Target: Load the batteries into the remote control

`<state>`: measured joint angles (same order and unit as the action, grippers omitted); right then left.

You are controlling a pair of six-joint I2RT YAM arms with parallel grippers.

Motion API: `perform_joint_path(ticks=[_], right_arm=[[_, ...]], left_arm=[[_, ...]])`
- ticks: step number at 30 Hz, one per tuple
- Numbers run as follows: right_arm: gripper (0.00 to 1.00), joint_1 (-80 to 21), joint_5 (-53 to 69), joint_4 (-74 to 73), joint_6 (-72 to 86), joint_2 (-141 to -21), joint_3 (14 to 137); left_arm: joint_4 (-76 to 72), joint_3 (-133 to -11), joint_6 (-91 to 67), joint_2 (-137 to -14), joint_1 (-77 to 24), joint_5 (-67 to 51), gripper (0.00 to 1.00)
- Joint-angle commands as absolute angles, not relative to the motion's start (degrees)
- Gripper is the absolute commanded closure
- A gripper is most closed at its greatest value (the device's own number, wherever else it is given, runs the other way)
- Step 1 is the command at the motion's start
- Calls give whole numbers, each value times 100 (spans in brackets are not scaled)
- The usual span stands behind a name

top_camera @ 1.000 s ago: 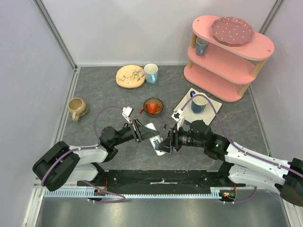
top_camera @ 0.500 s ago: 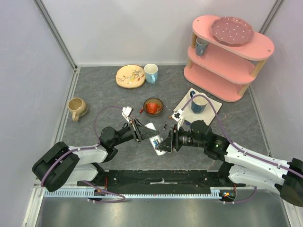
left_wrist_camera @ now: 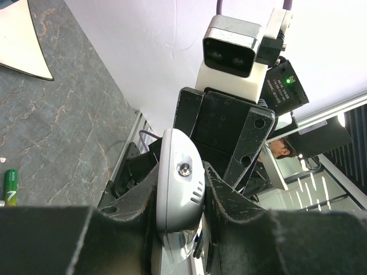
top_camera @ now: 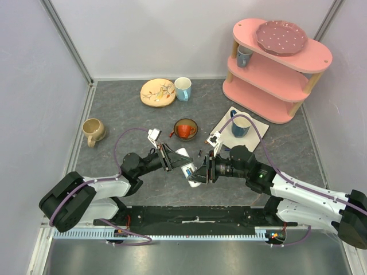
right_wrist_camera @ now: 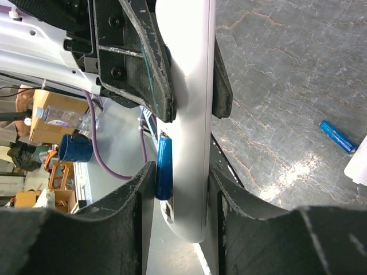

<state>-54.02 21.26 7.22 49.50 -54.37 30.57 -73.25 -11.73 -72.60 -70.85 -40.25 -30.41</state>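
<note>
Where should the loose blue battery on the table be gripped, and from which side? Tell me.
Grip the loose blue battery at its middle, straight down from above, pinching across its round sides. It lies flat and diagonal on the grey table, which shows along both long sides; a white edge sits close to its lower-right end.

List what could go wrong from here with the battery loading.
The blue battery sits against the remote control between the fingers of the right gripper; a squeeze could pop it out or pinch it askew.
The left gripper clamps only the remote control's other end, so a push might twist it.
</note>
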Motion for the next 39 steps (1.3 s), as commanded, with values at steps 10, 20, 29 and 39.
perform_joint_path(ticks=[10,20,29,39], right_arm=[[67,-5361,2030,940,5054,-5616,2953],[40,-5361,2022,879,5089,-5616,3041],[24,-5361,1951,528,4958,-5371,3304],[18,-5361,1477,-834,4123,-4966,4201]], left_arm=[[-9545,-1450,-7471,-7005,-4052,-3006,98],[-9536,-1354,-7392,-7031,-4052,-2988,98],[-9527,-1239,-7295,-7180,-4052,-2979,98],[-9422,-1178,-7260,-7391,-4052,-2944,98]])
